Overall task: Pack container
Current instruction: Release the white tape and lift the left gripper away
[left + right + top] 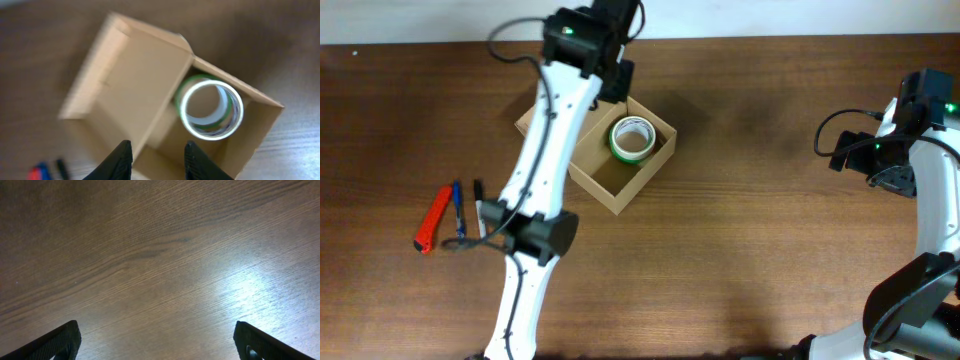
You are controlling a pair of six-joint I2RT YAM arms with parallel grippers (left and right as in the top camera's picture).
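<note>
The container point(619, 204) is an open tan cardboard box at the table's back centre, its flap lid point(533, 119) folded out to the upper left. Inside it, at the right end, lies a green and white tape roll point(633, 139). My left gripper point(617, 82) hovers over the box's far edge. In the left wrist view its fingers point(121, 159) stand a little apart above the container point(259, 129) with nothing between them, and the tape roll point(235, 111) lies ahead of them. My right gripper point(157, 335) is wide open over bare wood at the far right.
A red cutter point(432, 220), a blue pen point(458, 208) and a black pen point(479, 205) lie side by side at the left. The left arm reaches from the front edge across the box's left side. The right arm point(920, 170) stands at the right edge.
</note>
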